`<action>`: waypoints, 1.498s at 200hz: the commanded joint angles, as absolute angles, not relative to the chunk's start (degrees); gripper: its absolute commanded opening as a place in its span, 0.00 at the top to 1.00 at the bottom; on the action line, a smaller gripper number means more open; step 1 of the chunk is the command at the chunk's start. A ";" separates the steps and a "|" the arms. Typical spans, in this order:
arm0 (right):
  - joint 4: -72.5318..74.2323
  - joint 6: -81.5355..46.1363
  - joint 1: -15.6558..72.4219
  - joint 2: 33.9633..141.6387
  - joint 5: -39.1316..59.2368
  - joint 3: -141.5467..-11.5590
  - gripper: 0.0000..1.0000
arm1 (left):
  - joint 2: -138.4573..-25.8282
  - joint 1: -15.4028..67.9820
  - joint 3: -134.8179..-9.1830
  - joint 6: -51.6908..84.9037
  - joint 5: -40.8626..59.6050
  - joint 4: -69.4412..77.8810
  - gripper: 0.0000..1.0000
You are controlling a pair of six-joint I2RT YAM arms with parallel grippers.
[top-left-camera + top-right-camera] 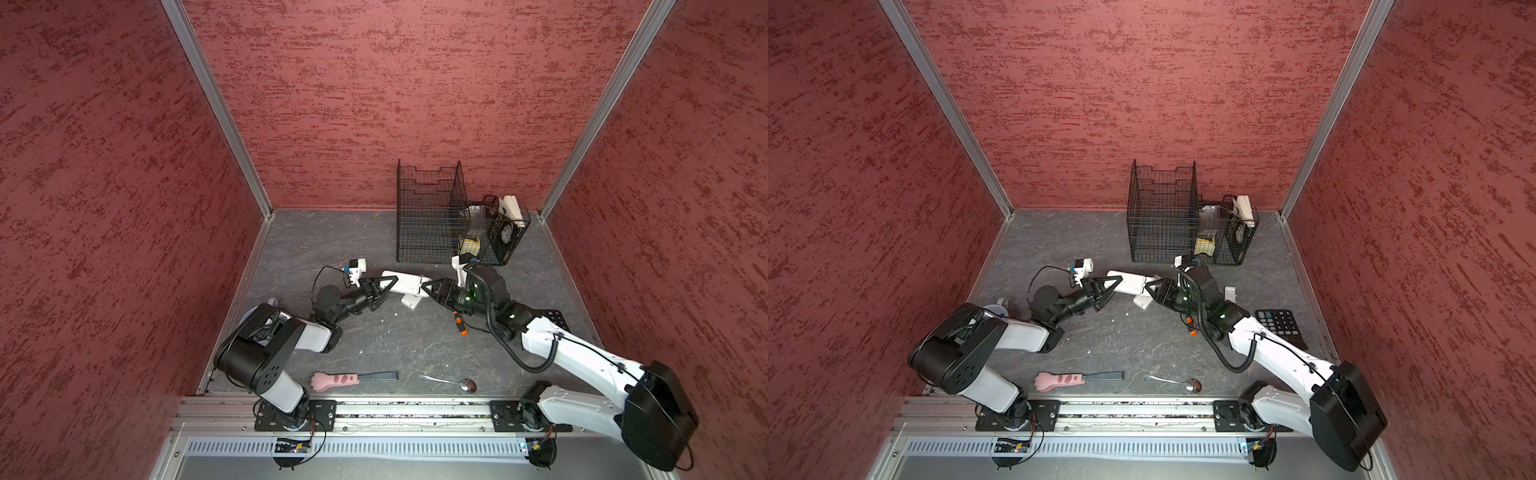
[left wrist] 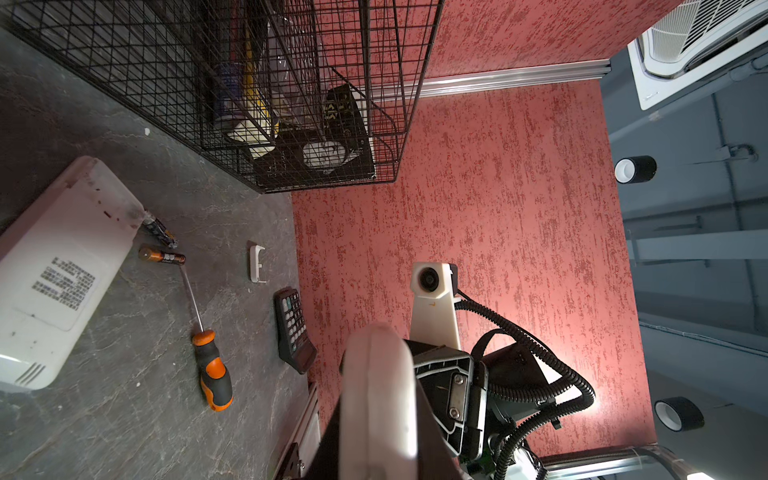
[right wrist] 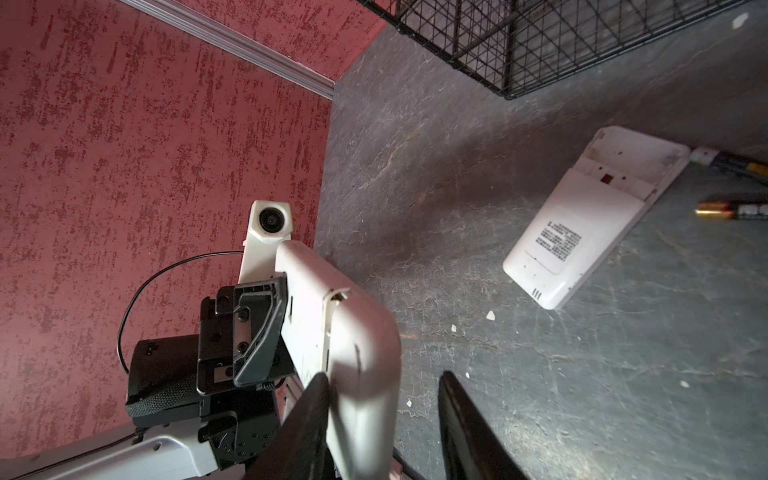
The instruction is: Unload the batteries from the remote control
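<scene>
A white remote control [image 1: 405, 282] hangs above the table between both arms. My left gripper [image 1: 391, 283] is shut on one end of it; in the left wrist view the remote control [image 2: 378, 395] fills the jaws. My right gripper [image 3: 382, 376] stands open around the other end [image 3: 353, 332]: one finger [image 3: 307, 411] touches it, the other [image 3: 461, 415] is apart. A second white remote [image 3: 582, 220] lies face down on the table, its end compartment uncovered. Two batteries [image 2: 162, 256] [image 2: 160, 230] lie beside it. My right arm hides them in both top views.
An orange-handled screwdriver [image 2: 212, 370], a small white cover [image 2: 257, 264] and a black calculator [image 1: 1281, 328] lie near the batteries. A black wire basket [image 1: 432, 216] stands at the back. A pink paw-shaped scraper [image 1: 336, 380] and a spoon [image 1: 451, 382] lie near the front rail.
</scene>
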State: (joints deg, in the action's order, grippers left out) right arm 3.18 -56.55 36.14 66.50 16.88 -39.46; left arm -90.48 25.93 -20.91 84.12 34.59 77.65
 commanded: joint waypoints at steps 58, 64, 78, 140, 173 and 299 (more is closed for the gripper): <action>4.23 -58.84 35.77 65.04 18.19 -39.23 0.56 | -90.80 25.66 -21.18 82.38 35.06 80.95 1.00; 4.29 -58.95 35.79 64.91 18.20 -39.14 0.56 | -90.87 25.62 -21.18 82.36 35.01 80.95 1.00; 4.14 -59.01 35.77 64.69 18.12 -39.14 0.57 | -90.97 25.66 -21.18 82.38 35.15 80.95 1.00; 4.31 -58.79 35.73 65.03 18.78 -39.36 0.69 | -90.84 25.66 -20.92 82.35 35.11 81.03 1.00; 4.24 -58.33 35.73 65.57 19.00 -39.73 0.70 | -90.77 25.66 -20.83 82.34 34.89 80.99 1.00; 0.27 -56.83 34.99 62.26 17.07 -39.55 0.75 | -90.53 24.46 -20.76 82.45 35.18 80.99 1.00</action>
